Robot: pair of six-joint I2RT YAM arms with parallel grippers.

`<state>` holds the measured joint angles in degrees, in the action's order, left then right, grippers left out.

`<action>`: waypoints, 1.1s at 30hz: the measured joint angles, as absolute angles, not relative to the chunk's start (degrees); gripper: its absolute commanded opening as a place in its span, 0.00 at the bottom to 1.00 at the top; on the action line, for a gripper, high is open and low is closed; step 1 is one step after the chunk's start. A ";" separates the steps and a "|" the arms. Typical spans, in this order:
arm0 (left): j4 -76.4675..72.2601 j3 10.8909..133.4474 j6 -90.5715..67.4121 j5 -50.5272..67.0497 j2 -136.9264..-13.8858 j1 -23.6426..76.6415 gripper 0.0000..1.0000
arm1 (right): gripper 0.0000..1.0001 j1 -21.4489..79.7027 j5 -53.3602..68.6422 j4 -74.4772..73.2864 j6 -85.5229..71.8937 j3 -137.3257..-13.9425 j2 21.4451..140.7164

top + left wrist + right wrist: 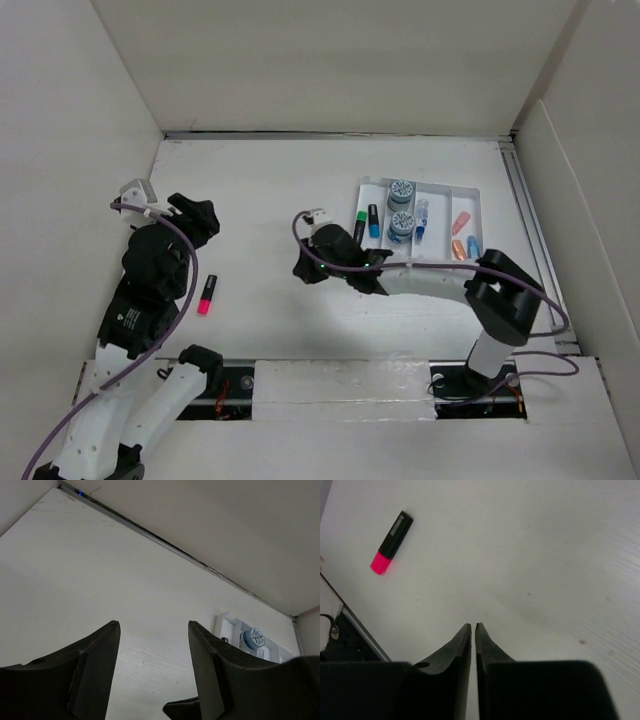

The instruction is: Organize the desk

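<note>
The white counter [260,190] spreads beneath both arms. The left pincer [154,625] hangs above it, fingers wide apart and holding nothing. The right pincer [473,626] is closed on nothing above bare counter, with a pink highlighter [391,542] lying apart on its left.

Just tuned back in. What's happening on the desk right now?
Neither arm holds anything. The left gripper is open above bare desk. The right gripper is shut and empty, out to the left of the tray, which already has items in it. One pink highlighter lies loose on the desk between the two arms, in the right wrist camera's view.
</note>
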<state>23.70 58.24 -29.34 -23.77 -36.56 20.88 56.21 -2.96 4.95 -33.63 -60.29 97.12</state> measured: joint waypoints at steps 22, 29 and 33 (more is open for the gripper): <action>11.81 59.70 -23.31 -10.63 -21.65 22.20 0.58 | 0.88 71.37 -18.90 -22.59 -32.56 -139.63 153.91; 10.96 57.74 -22.04 -12.64 -15.88 25.28 0.59 | 0.87 72.03 -24.12 -28.05 -29.12 -143.55 155.87; 10.31 56.82 -21.54 -13.63 -12.84 25.80 0.59 | 0.84 73.56 -29.36 -29.85 -26.46 -141.95 155.37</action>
